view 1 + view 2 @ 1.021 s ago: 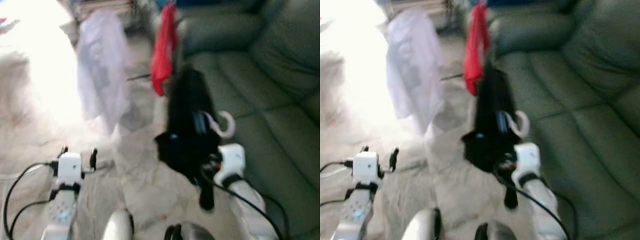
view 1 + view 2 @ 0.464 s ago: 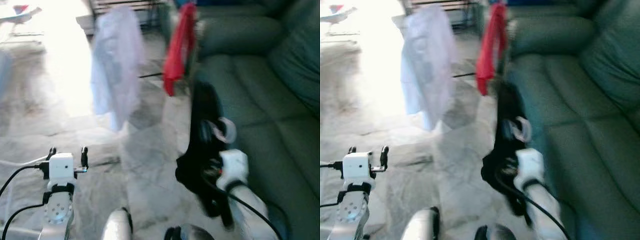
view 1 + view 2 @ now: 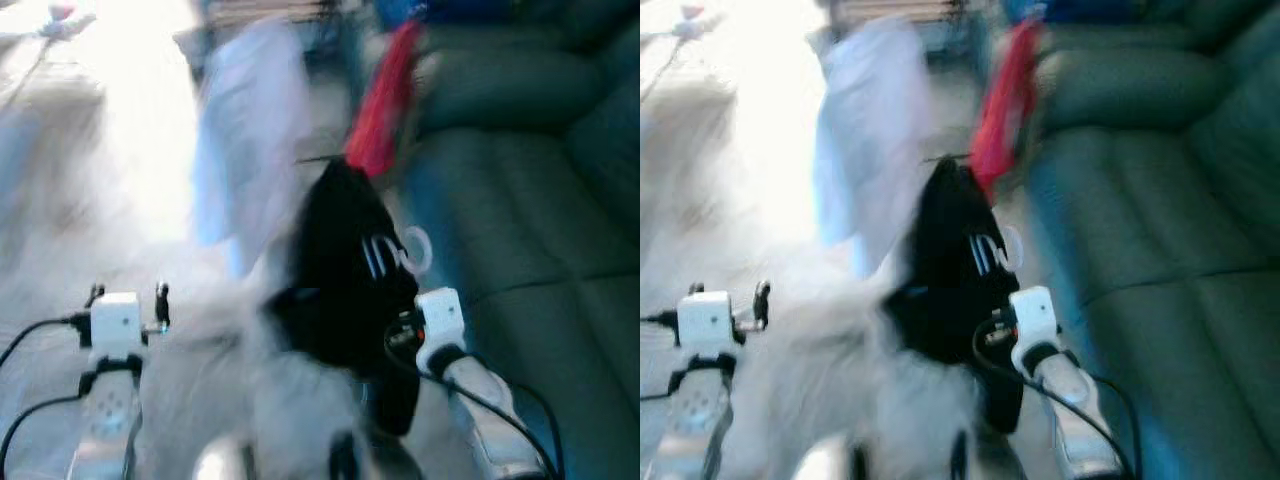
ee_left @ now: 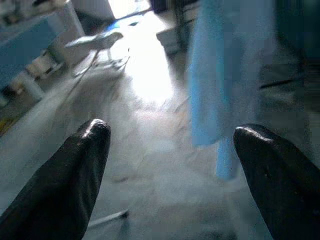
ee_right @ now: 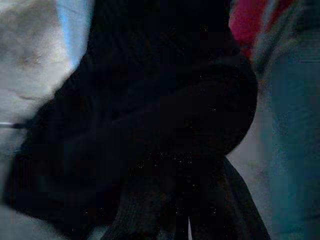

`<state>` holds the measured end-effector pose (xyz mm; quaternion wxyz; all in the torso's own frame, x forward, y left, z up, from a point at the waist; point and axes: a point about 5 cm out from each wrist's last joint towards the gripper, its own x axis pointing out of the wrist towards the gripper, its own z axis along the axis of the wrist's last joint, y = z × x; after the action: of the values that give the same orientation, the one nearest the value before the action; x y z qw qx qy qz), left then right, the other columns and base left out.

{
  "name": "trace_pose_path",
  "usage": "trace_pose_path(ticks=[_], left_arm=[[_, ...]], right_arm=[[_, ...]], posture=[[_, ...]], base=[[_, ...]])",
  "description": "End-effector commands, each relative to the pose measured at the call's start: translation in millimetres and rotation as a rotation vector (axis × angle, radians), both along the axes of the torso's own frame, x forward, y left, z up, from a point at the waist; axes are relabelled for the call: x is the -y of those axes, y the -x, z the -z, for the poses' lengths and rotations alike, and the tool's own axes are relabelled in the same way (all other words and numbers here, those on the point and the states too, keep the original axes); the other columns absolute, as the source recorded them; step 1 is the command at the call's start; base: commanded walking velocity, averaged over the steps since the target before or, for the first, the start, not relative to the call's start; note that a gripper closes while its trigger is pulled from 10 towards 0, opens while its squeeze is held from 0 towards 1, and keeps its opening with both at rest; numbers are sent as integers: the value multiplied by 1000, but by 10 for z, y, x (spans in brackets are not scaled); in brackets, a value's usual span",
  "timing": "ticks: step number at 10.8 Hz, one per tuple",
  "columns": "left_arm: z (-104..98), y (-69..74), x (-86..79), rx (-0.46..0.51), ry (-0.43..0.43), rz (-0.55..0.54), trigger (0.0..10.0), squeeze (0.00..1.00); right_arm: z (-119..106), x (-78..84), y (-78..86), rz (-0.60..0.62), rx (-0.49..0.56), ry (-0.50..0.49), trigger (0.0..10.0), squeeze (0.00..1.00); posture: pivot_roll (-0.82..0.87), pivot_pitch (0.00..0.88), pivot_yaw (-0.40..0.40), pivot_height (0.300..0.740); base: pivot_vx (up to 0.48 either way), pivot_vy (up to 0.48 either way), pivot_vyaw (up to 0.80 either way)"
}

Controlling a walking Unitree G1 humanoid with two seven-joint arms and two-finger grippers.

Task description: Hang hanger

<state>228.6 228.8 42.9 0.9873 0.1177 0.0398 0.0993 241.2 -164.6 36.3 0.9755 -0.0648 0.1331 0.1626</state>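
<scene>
While blurred, right fingers (image 3: 405, 300) under black garment (image 3: 345, 270) on hanger (image 3: 415, 250), grip untellable; left fingers (image 4: 90, 150) spread.

The left gripper (image 4: 170, 165) is held forward with fingers spread apart; the right arm (image 3: 470, 400) reaches forward, raised.

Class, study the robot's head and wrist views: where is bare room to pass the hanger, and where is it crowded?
Free: bare floor left of the pale blue shirt, ahead of the open left gripper. Crowded: between that shirt, the red garment and the sofa, where the right arm carries the black garment.
</scene>
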Motion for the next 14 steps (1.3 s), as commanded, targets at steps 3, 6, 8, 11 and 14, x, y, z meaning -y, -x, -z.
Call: trace_pose_path(ticks=[3, 6, 8, 11, 14], left_arm=[[3, -71, 33, -6, 6, 35, 10000, 0], [22, -75, 52, -13, -2, 39, 10000, 0], [23, -86, 61, -14, -5, 41, 10000, 0], [23, -115, 57, -15, -19, 46, 10000, 0], [72, -98, 119, -27, -9, 54, 10000, 0]], right_arm=[[-28, 58, -44, 28, 14, 23, 10000, 0], [-18, -21, -5, -38, 24, 28, 10000, 0], [-11, -46, -46, -31, 23, 31, 10000, 0], [-3, -55, -83, -12, 24, 27, 10000, 0], [26, 133, -160, 180, 21, 25, 10000, 0]], posture=[[-11, 154, -69, 740], [-5, 149, -73, 740], [0, 143, -72, 740], [6, 133, -70, 740], [11, 126, -64, 740]], base=[[401, 96, 0], [361, 315, 227], [352, 326, 634], [350, 327, 0], [0, 0, 0]])
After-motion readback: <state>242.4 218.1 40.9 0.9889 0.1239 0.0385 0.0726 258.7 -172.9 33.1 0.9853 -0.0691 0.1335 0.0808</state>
